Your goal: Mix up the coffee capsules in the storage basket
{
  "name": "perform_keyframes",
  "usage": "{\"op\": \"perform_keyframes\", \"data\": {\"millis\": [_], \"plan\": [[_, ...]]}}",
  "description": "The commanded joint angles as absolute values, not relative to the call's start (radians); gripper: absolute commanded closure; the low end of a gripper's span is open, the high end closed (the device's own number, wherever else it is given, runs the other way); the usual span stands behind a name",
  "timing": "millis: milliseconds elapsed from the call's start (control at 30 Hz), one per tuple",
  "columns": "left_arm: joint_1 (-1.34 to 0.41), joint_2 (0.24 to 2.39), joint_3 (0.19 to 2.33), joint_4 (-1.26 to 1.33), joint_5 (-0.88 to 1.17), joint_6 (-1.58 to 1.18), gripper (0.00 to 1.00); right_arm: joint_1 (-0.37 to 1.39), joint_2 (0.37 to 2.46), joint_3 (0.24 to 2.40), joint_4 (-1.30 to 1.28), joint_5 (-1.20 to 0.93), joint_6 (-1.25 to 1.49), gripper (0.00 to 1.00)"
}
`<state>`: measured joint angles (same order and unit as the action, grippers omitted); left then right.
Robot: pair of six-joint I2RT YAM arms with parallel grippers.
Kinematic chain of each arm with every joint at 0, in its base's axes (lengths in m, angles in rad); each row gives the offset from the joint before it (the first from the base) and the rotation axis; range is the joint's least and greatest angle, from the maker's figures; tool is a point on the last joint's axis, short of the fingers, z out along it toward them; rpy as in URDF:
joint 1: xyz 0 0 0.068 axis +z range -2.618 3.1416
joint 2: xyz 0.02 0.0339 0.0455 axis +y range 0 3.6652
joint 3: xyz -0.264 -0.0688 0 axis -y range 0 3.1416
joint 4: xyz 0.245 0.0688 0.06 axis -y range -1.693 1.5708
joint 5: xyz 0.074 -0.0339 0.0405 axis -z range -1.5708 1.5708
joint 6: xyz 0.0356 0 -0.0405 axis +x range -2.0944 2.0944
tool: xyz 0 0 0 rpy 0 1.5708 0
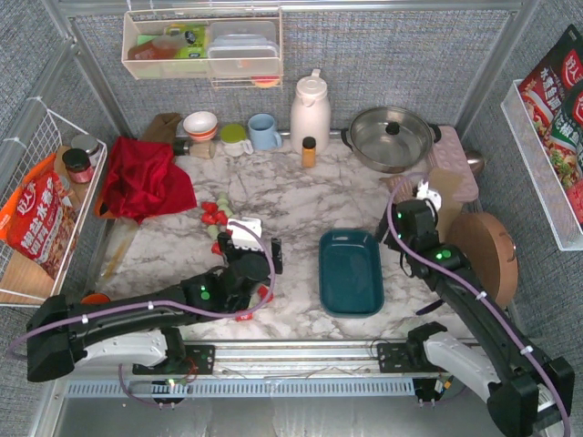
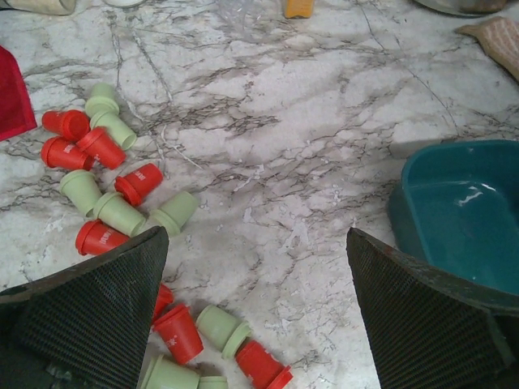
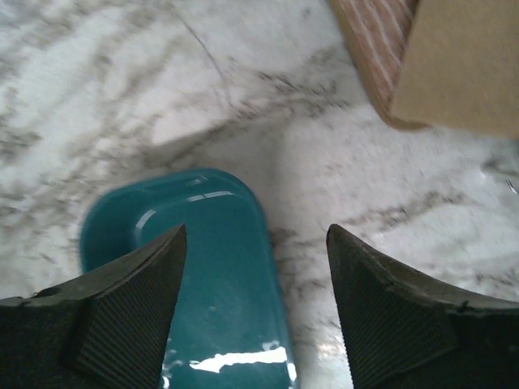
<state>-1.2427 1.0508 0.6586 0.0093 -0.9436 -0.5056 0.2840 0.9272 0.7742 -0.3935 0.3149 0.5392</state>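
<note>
the left pincer stands wide open and holds nothing; red and green capsules lie on the table under it and beside its left finger. the right pincer is open just above the teal basket.

The white, grey-veined marble tabletop bears red and mint-green plastic coffee capsules scattered beneath and ahead-left of the left gripper. A dark teal plastic basket sits just left of the right gripper.
</note>
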Motion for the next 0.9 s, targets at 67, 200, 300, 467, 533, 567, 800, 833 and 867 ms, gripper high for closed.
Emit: {"op": "perform_keyframes", "data": {"millis": [67,200,300,467,533,567,800,833,867], "plan": [[-1.235,1.085,0.680,0.032,-0.926,-0.508,0.01,0.321,0.886,0.663,-0.487,0.378,0.604,0.33],[-1.233,1.082,0.666,0.041,-0.935,-0.507,0.01,0.328,0.911,0.590,-0.486,0.301,0.607,0.41],[-1.230,1.075,0.648,0.058,-0.934,-0.507,0.01,0.331,0.940,0.548,-0.439,0.228,0.598,0.50],[-1.228,1.063,0.634,0.056,-0.934,-0.508,0.01,0.347,0.992,0.511,-0.384,0.157,0.577,0.65],[-1.228,1.059,0.626,0.056,-0.937,-0.510,0.01,0.352,1.008,0.506,-0.377,0.158,0.570,0.74],[-1.227,1.054,0.622,0.058,-0.938,-0.509,0.01,0.353,1.011,0.506,-0.375,0.160,0.567,0.80],[-1.226,1.023,0.579,0.102,-0.949,-0.497,0.01,0.355,0.992,0.537,-0.349,0.188,0.533,1.00],[-1.226,1.018,0.569,0.119,-0.952,-0.492,0.01,0.354,0.998,0.547,-0.333,0.190,0.525,1.00],[-1.226,1.014,0.559,0.139,-0.955,-0.486,0.01,0.354,1.008,0.554,-0.312,0.198,0.521,1.00]]}}
